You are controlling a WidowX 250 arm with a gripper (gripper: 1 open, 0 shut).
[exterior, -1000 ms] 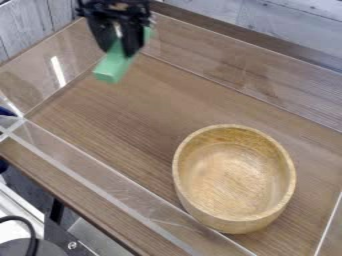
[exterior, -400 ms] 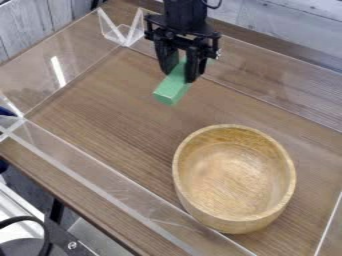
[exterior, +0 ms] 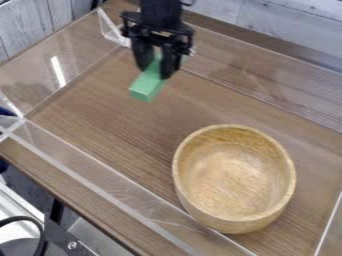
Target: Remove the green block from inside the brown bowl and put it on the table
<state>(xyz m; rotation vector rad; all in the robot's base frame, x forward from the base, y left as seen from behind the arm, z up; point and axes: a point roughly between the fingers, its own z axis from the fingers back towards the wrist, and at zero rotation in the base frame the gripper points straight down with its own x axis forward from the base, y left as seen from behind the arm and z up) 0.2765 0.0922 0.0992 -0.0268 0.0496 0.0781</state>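
green block (exterior: 148,83) | clamped in gripper (exterior: 162,66) | hanging below fingertips, above table (exterior: 120,135)

Arm above the jaws cut off by top edge. Green block (exterior: 148,81): upper end hidden between the jaws. Desk (exterior: 107,130) runs out of frame right of the jaws; far corner blurred.

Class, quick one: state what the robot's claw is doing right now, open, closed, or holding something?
Claw: closed, holding the small bright green rectangular block above the brown wood-grain table, away from the round tan wooden bowl.
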